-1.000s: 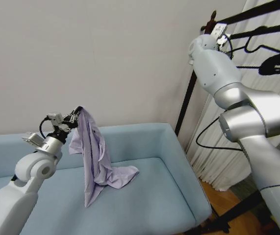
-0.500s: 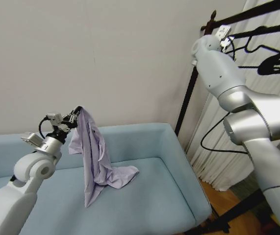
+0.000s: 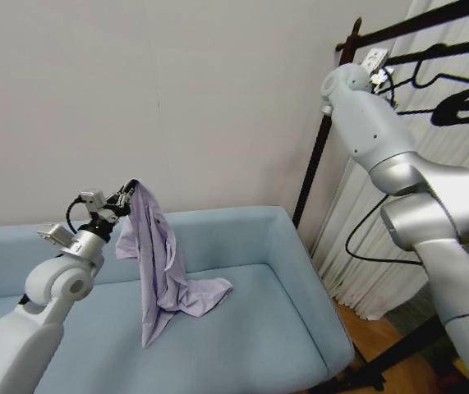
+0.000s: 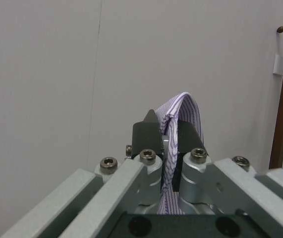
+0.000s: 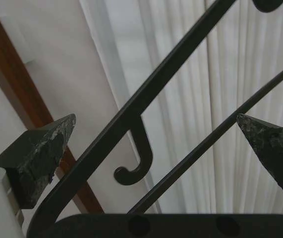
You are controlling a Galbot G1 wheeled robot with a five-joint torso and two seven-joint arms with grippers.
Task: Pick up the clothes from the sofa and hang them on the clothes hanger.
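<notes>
With the left gripper (image 3: pixel 127 190) clamped on a fold of the striped lilac shirt (image 3: pixel 158 263), whose hem trails on the sofa (image 3: pixel 250 328), and the right gripper (image 5: pixel 156 144) spread wide at the clothes rack (image 3: pixel 314 164), the shirt should be lifted fully clear before carrying.

White and silver shells with rounded joints cover the arms (image 3: pixel 419 185); black cables (image 3: pixel 348 238) hang by the wrists; the left gripper (image 4: pixel 168 144) has grey links and hex screws (image 4: pixel 108 162).
</notes>
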